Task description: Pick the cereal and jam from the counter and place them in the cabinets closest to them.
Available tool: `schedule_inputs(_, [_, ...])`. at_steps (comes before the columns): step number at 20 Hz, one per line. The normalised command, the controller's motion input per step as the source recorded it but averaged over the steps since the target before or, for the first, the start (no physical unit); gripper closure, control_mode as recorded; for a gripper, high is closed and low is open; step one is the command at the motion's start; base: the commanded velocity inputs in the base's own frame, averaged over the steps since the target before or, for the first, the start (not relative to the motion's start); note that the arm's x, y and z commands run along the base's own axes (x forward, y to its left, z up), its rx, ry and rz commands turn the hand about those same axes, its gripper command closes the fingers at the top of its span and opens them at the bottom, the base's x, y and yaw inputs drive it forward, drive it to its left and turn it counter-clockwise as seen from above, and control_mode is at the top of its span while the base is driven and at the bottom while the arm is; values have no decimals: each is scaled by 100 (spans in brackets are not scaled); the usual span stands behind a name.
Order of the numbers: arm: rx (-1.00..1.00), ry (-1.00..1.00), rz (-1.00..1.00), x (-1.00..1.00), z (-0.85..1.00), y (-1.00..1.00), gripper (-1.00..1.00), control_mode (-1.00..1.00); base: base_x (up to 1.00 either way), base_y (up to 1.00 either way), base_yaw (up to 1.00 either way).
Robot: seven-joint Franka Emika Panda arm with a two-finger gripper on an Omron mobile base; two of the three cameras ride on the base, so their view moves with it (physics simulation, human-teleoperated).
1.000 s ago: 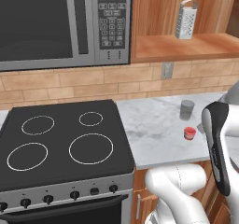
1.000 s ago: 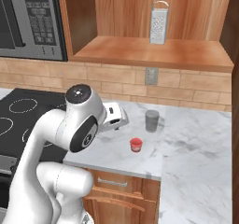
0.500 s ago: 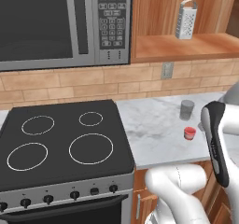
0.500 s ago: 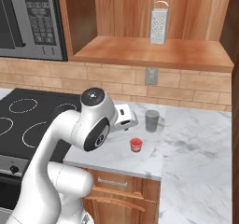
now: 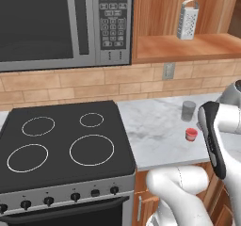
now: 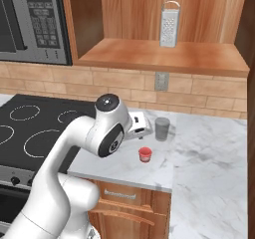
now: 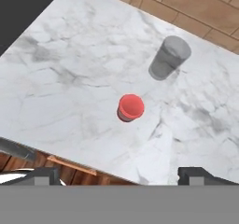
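The jam (image 7: 130, 108) is a small red jar standing on the marbled counter (image 7: 70, 92), near its front edge. It also shows as the jam (image 5: 191, 134) and the jam (image 6: 145, 154). My gripper (image 7: 121, 176) hovers above it, open wide, with nothing between the two dark fingertips (image 7: 196, 174). In the right base view the gripper (image 6: 142, 128) hangs just up and left of the jar, apart from it. The open wooden cabinets (image 6: 159, 56) are on the wall above. The cereal is out of view.
A grey cup (image 7: 169, 57) stands just behind the jam; it is also the cup (image 6: 162, 129). A metal grater (image 6: 169, 24) stands on the cabinet shelf. The black stovetop (image 5: 61, 145) lies left of the counter, under the microwave (image 5: 56, 22).
The arm has swung to the right over the counter, bringing the hand closer to the jam and cup. The jaws stay open. Jam and cup have not moved.
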Motion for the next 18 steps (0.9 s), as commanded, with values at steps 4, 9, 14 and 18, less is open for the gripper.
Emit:
schedule_inputs(4, [0,0,-2,5,-5,-1,-100,-100,0,0,0])
schedule_inputs(9, [0,2,0,3,-4,0,-100,-100,0,0,0])
schedule_inputs(14, [1,5,0,15,-18,0,-100,-100,0,0,0])
schedule_inputs(18, [0,6,0,22,-29,0,-100,-100,0,0,0])
